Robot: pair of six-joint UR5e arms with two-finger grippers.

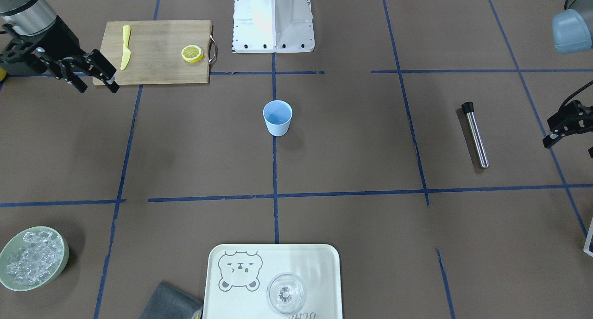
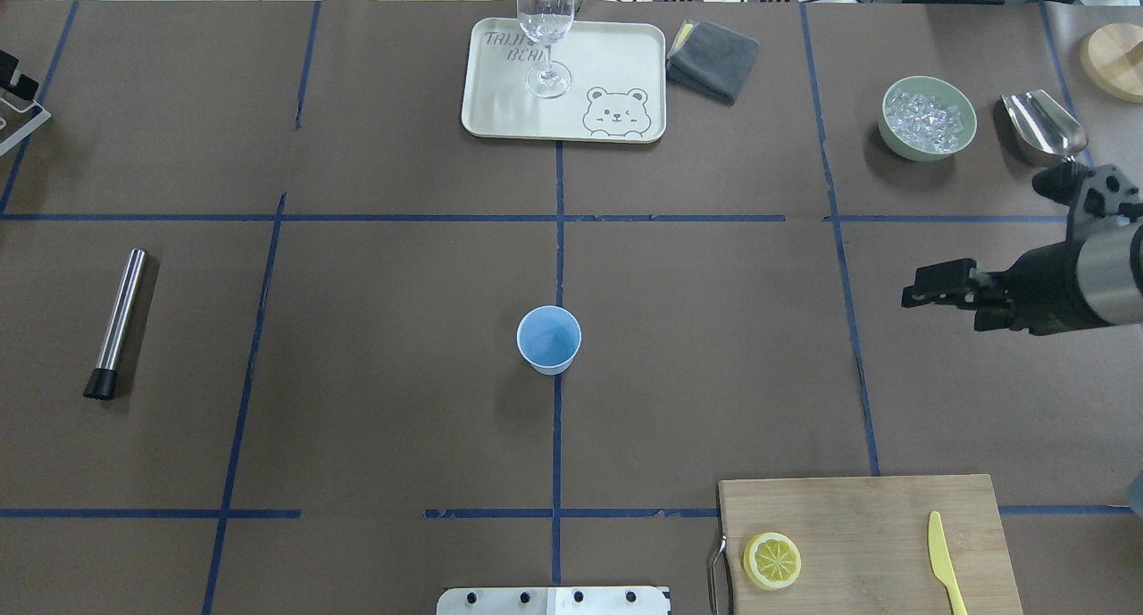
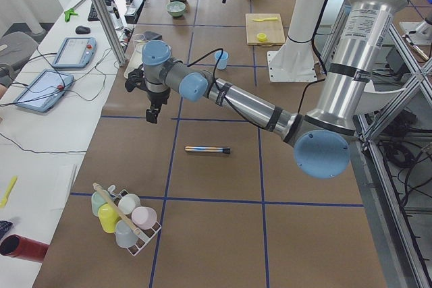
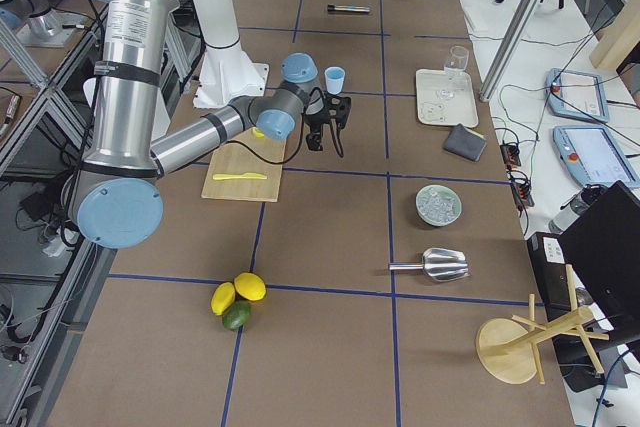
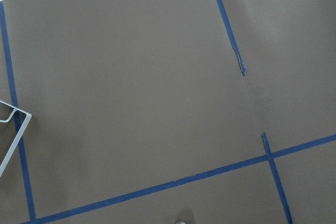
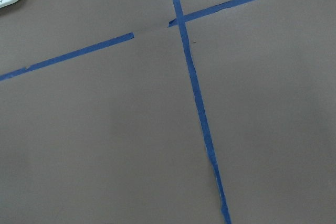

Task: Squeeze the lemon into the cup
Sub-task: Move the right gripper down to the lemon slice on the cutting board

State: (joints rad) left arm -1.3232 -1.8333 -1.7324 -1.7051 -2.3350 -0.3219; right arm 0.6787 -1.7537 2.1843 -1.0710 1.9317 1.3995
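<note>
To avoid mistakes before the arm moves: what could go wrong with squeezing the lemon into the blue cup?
The lemon slice lies flat on the cutting board near its handle end, so the open right gripper might only push it off. The yellow knife lies on the same board, towards that arm's side, and could be knocked. The cup is small and stands free, so drops may miss it.

The silver arms point(image 3: 358, 52) have light-blue joint caps point(image 3: 322, 154) and black jaws.
</note>
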